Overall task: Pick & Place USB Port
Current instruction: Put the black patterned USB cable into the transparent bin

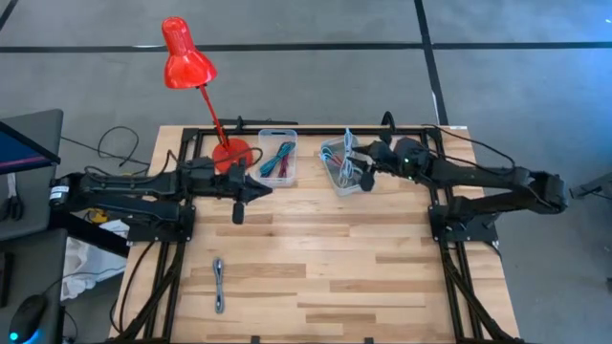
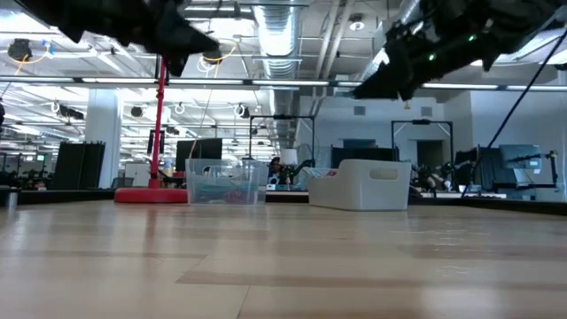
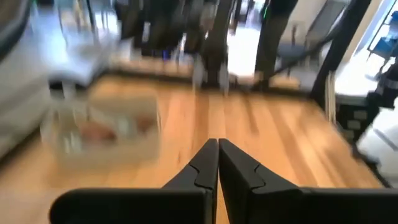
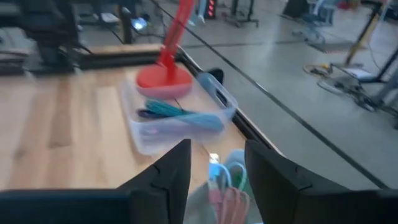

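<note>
A clear bin (image 1: 277,158) of blue and red cables stands at the far middle of the table, and a white bin (image 1: 337,178) of cables stands to its right. My left gripper (image 1: 260,190) is shut and empty, held above the table just near of the clear bin, and the white bin shows in the left wrist view (image 3: 102,127). My right gripper (image 1: 357,161) is open above the white bin, and pink and blue cables (image 4: 225,190) lie below its fingers. In the low view the left gripper (image 2: 205,42) and the right gripper (image 2: 365,89) both hang above the table.
A red desk lamp (image 1: 186,57) stands with its base (image 1: 230,153) left of the clear bin. A grey cable (image 1: 219,285) lies alone on the wood near the front left. Black frame rails (image 1: 177,258) run along the table's left and right sides.
</note>
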Controlling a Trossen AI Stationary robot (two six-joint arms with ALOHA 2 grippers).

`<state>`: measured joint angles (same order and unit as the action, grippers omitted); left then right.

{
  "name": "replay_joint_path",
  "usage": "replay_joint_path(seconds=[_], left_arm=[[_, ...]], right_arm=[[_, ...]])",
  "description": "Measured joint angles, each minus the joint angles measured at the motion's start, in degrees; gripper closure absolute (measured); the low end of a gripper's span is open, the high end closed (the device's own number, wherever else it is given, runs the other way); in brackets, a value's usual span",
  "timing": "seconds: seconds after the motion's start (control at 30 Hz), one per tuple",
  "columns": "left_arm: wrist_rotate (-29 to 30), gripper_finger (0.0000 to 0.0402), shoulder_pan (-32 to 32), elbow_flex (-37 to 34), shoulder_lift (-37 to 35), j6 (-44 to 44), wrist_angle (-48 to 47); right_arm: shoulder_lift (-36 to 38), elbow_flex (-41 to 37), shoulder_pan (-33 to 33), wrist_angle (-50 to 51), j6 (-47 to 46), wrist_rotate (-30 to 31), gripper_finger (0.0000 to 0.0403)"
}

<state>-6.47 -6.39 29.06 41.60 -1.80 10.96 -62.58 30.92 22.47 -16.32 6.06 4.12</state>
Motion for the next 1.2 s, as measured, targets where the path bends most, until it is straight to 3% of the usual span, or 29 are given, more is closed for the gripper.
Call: replay_joint_path(seconds=[0.17,0.47,1.2], left_arm=[[0.0,0.0389,0.0,0.0,0.0,-3.3,-9.1],[-1.9,0.0389,0.0,0.0,-0.2,-2.7,-11.3],[-2.2,0.0389,0.0,0.0,-0.2,-1.6,-9.6]], right_arm=[[5.6,0.0,-4.0,1.3,0.0,0.0,0.0255],[11.9,0.0,-10.9,3.5,0.0,0.0,0.0269],[12.3,0.0,-13.1,3.4,0.0,0.2,0.0282]])
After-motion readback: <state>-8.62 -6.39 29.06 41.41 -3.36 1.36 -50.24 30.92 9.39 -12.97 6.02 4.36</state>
